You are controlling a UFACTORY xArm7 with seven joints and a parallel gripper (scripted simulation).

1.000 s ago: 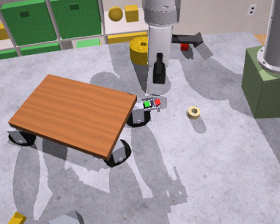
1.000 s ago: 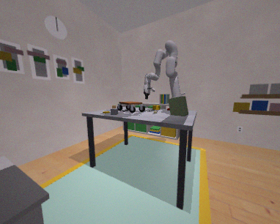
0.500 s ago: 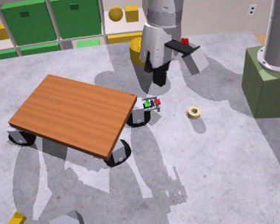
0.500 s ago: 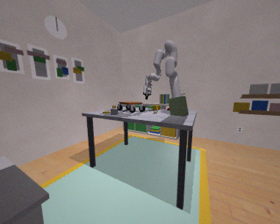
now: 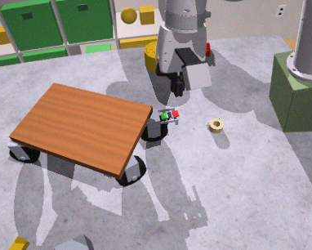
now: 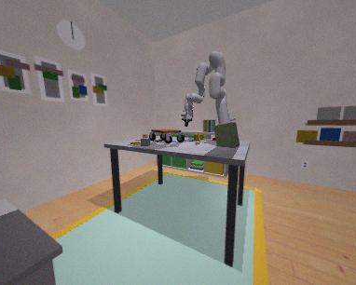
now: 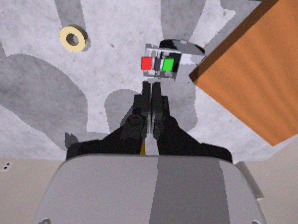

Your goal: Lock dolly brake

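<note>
The dolly (image 5: 85,124) has a brown wooden deck on black casters and stands on the grey table top. It also shows in the wrist view (image 7: 250,70) and, small, in the exterior view (image 6: 165,134). Its brake pedal (image 5: 169,114) sticks out from the right caster, with a green end toward the deck and a red end (image 5: 176,113) outward. In the wrist view the pedal (image 7: 159,64) lies just beyond my fingertips. My gripper (image 5: 178,87) is shut and empty, hovering above and behind the pedal. The fingertips show closed in the wrist view (image 7: 151,90).
A cream ring (image 5: 216,124) lies right of the pedal and shows in the wrist view (image 7: 73,38). A green block (image 5: 297,94) carries the arm's base at the right. A yellow cylinder (image 5: 152,53) stands behind my gripper. Shelves with green bins (image 5: 55,20) line the back.
</note>
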